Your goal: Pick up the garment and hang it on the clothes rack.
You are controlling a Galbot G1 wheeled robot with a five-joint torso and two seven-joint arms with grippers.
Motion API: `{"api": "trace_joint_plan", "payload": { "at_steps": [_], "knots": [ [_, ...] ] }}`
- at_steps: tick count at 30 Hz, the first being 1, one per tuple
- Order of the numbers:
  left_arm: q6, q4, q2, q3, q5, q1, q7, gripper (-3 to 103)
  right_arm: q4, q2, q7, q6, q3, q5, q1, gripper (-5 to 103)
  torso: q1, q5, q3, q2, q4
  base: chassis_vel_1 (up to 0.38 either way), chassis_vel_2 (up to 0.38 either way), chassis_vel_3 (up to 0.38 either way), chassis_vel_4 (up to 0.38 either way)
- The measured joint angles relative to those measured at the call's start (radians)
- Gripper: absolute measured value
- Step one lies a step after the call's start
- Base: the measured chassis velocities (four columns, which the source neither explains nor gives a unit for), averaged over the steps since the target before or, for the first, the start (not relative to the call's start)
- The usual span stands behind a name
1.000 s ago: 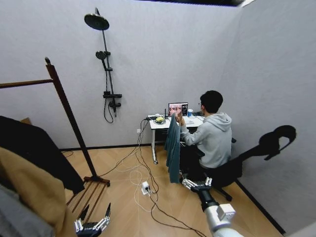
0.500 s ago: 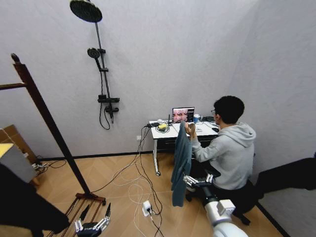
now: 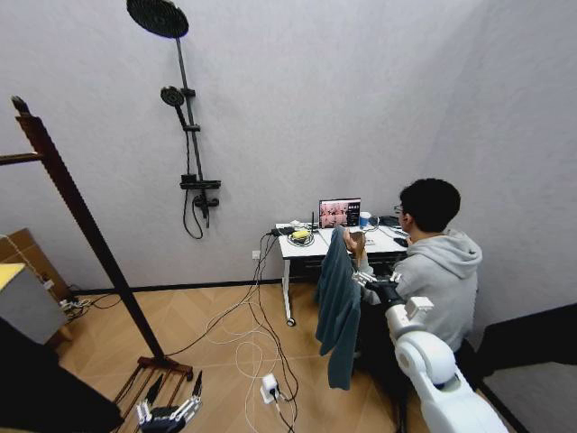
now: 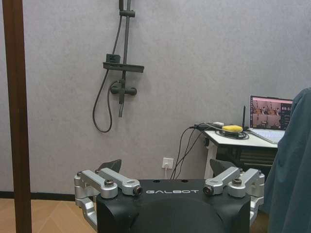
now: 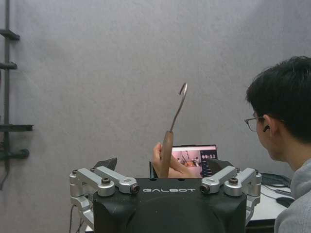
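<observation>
While our head view takes in the whole room, it shows the garment (image 3: 338, 311) hanging in the air beside the white counter (image 3: 311, 242), held up at its top by a seated person's hand (image 3: 353, 242). Our right pincer (image 3: 376, 282) is raised just beside that hand, near the cloth but not touching it. The right wrist view adds what the head view hides: a hanger (image 5: 173, 127) with a metal hook stands upright in the person's hand (image 5: 165, 162), and our right pincer's fingers (image 5: 111, 163) are spread wide with nothing between them. Our left pincer (image 3: 167, 412) hangs low over the wooden floor (image 3: 216, 329), close to the slatted base of the clothes rack (image 3: 81, 216); the left wrist view shows its fingers (image 4: 109, 166) spread too, one rack post (image 4: 15, 116) close by and the garment's edge (image 4: 291, 165) further off.
</observation>
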Motion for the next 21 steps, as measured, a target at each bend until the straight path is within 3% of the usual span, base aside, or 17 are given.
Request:
{"api": "trace_joint_plan", "payload": {
  "at_steps": [9,12,14,15,17,18,20,21],
  "knots": [
    [0.000,0.000,0.000,0.000,0.000,0.000,0.000,100,-0.165,-0.083,0.008,-0.022,-0.054,0.043,0.176,103,0.001,0.0000,0.000,0.000,-0.0004,0.000,0.000,0.000,0.000],
    [0.000,0.000,0.000,0.000,0.000,0.000,0.000,100,-0.208,-0.095,-0.011,-0.017,-0.072,0.052,0.219,99,0.001,-0.0001,0.000,0.000,-0.0004,0.000,0.000,0.000,0.000],
    [0.000,0.000,0.000,0.000,0.000,0.000,0.000,100,-0.241,-0.100,-0.021,-0.010,-0.089,0.055,0.252,95,0.001,-0.0002,0.000,0.000,-0.0003,0.000,0.000,0.000,0.000],
    [0.000,0.000,0.000,0.000,0.000,0.000,0.000,100,-0.255,-0.100,-0.023,-0.010,-0.097,0.057,0.264,85,0.001,-0.0001,0.000,0.000,-0.0003,0.000,0.000,0.000,0.000],
    [0.000,0.000,0.000,0.000,0.000,0.000,0.000,100,-0.267,-0.101,-0.025,-0.009,-0.103,0.058,0.273,85,0.001,-0.0001,0.000,0.000,-0.0003,0.000,0.000,0.000,0.000],
    [0.000,0.000,0.000,0.000,0.000,0.000,0.000,100,-0.281,-0.101,-0.032,-0.007,-0.109,0.059,0.283,74,0.001,-0.0002,0.000,0.000,-0.0003,0.000,0.000,0.000,0.000],
    [0.000,0.000,0.000,0.000,0.000,0.000,0.000,100,-0.289,-0.100,-0.034,-0.007,-0.113,0.062,0.288,74,0.001,-0.0001,0.000,0.000,-0.0003,0.000,0.000,0.000,0.000],
    [0.000,0.000,0.000,0.000,0.000,0.000,0.000,100,-0.295,-0.100,-0.036,-0.006,-0.117,0.065,0.292,69,0.001,-0.0002,0.000,0.000,-0.0004,0.000,0.000,0.000,0.000]
  ]
}}
